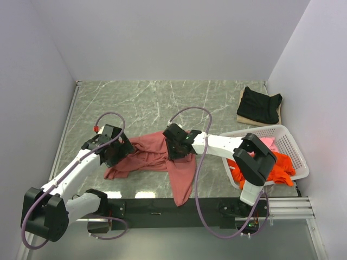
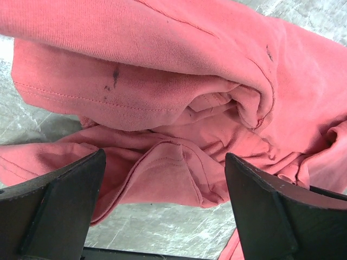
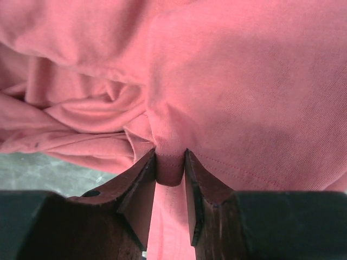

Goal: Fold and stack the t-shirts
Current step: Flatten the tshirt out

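Observation:
The dusty brick-red t-shirt (image 1: 154, 154) lies crumpled in the middle of the table, one part trailing over the near edge. My left gripper (image 1: 120, 153) hovers at its left end. In the left wrist view that gripper (image 2: 162, 200) stands wide open, the shirt's folds (image 2: 162, 81) lying beyond the fingers with nothing between them. My right gripper (image 1: 176, 149) sits on the shirt's middle. Seen from the right wrist, it (image 3: 171, 162) is part open around a fold of the stitched hem (image 3: 244, 81). A black t-shirt (image 1: 260, 104) lies folded at the back right.
A white lattice basket (image 1: 300, 162) stands at the right, holding an orange t-shirt (image 1: 279, 168) and a pink t-shirt (image 1: 268, 142). A tan t-shirt lies under the black shirt. White walls close the left, back and right sides.

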Available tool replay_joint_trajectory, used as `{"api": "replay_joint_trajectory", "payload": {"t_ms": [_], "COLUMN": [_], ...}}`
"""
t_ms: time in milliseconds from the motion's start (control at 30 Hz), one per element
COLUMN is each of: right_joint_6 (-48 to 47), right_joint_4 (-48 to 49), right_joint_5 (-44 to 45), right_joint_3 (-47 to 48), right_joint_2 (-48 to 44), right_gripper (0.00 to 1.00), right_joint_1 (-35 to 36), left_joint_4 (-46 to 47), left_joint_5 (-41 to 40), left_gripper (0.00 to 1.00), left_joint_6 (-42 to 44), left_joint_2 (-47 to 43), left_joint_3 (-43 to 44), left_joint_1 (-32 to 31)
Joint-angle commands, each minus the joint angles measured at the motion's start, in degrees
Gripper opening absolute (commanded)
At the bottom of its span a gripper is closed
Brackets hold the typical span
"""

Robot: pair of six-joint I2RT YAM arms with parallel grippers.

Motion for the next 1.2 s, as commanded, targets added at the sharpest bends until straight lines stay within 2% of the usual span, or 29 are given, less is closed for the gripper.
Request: {"api": "replay_joint_trajectory", "payload": {"t_ms": [0,167,233,267,300,367,667,767,800,933,967,1067,1133,1167], "right_joint_6": [-0.6,-0.5,-0.7,-0.7,-0.7,-0.6,1.5,2.3,2.6,3.1,3.3,3.4,3.5,3.6], "right_joint_4": [2.1,1.6,1.9,2.1,2.2,1.9,-2.1,-2.5,-2.5,-2.7,-2.8,-2.8,-2.8,-2.8], "right_joint_5": [-0.4,-0.4,-0.7,-0.9,-1.0,-0.9,0.4,0.6,0.6,1.1,1.2,1.6,1.8,1.8], "right_joint_3": [0.1,-0.2,-0.6,-0.7,-0.8,-0.8,-2.3,-3.8,-4.3,-5.5,-5.7,-6.1,-6.4,-6.6], "right_joint_2": [-3.4,-2.8,-3.0,-3.2,-3.6,-4.2,-12.2,-14.9,-15.9,-17.8,-18.4,-19.5,-20.0,-20.5], "right_gripper": [0.35,0.33,0.28,0.25,0.14,0.02,0.00,0.00,0.00,0.00,0.00,0.00,0.00,0.00], "right_joint_1": [-0.1,-1.1,-1.2,-1.3,-1.6,-1.9,-2.8,-3.2,-3.3,-3.7,-4.0,-4.3,-4.6,-4.7], "left_joint_4": [1.5,1.8,1.8,1.8,1.9,2.0,2.2,2.2,2.0,1.2,1.3,1.7,1.4,1.3], "left_joint_5": [0.4,0.7,0.8,0.8,0.7,0.4,-6.2,-7.9,-8.2,-9.6,-10.1,-10.2,-10.5,-10.7], "left_gripper": [0.97,0.97,0.97,0.97,0.97,0.97,0.94,0.86,0.80,0.67,0.58,0.47,0.37,0.28], "left_joint_6": [0.9,1.4,1.6,1.6,1.6,1.8,4.8,6.6,7.1,8.3,8.2,8.0,8.0,8.1], "left_joint_2": [0.5,1.1,1.5,1.5,1.6,1.8,8.5,11.8,12.8,15.9,16.0,15.3,15.2,15.3], "left_joint_3": [2.2,2.3,2.5,2.7,2.7,2.8,6.4,8.1,8.6,10.0,10.0,9.8,10.1,10.3], "left_joint_1": [0.0,-0.1,0.0,0.0,-0.1,0.0,0.0,0.0,-0.1,0.0,-0.1,0.0,0.0,0.0]}}
